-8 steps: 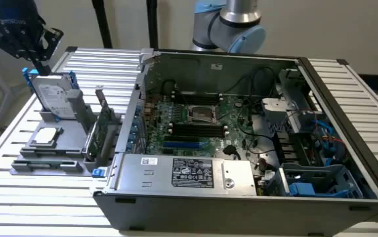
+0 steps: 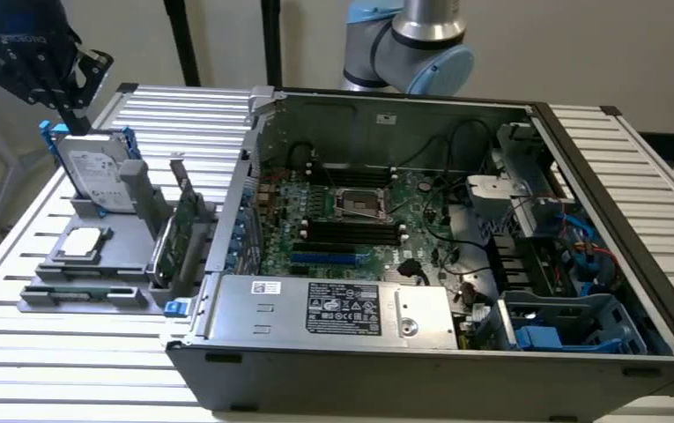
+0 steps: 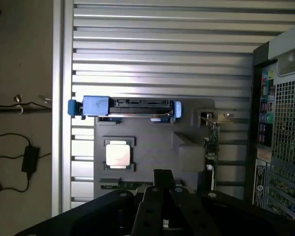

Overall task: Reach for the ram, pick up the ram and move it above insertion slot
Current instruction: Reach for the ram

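Exterior view: black gripper point(image 2: 76, 116), jaws closed on nothing, hangs over the silver hard drive in its blue frame point(image 2: 99, 172). It is well apart from the thin green ram stick point(image 2: 87, 293), which stands on its long edge in the grey holder tray point(image 2: 131, 264) at the end nearest that camera. I judge the reach to be in hand, calling for parted jaws and a descent onto the stick. Wrist view: looks down on the ram stick point(image 3: 119, 185) close by the fingertips, while the exterior view adds the black memory slots point(image 2: 354, 231) on the motherboard.

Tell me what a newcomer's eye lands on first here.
The open computer case, its motherboard bare, takes the exterior view's middle and right. On the exterior view's left, a hard drive in a blue frame stands upright in a gray holder, the gripper above it, jaws shut.
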Controlling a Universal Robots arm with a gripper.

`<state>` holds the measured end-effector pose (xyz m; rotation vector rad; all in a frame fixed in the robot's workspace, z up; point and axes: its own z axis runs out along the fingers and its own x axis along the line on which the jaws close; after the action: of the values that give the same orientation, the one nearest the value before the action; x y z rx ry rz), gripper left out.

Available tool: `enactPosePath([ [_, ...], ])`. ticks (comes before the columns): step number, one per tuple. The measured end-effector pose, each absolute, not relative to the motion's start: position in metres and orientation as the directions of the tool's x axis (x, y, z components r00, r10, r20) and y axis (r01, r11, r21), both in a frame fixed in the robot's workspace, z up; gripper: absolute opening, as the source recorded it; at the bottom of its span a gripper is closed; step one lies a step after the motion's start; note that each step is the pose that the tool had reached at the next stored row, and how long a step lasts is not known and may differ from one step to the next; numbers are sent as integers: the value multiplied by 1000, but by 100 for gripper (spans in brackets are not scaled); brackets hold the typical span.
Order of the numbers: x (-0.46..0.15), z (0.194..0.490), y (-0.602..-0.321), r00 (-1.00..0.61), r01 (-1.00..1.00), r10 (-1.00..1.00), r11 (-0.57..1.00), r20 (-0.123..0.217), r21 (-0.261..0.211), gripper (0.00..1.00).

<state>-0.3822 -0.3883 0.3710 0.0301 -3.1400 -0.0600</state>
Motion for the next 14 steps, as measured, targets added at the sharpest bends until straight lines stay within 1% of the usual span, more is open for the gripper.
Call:
enactPosePath([
  [10,-382,371,-389,-1000,-19,-19,999,1,38,11],
  [14,-381,371,-404,-1000,-19,-19,999,2,38,11],
])
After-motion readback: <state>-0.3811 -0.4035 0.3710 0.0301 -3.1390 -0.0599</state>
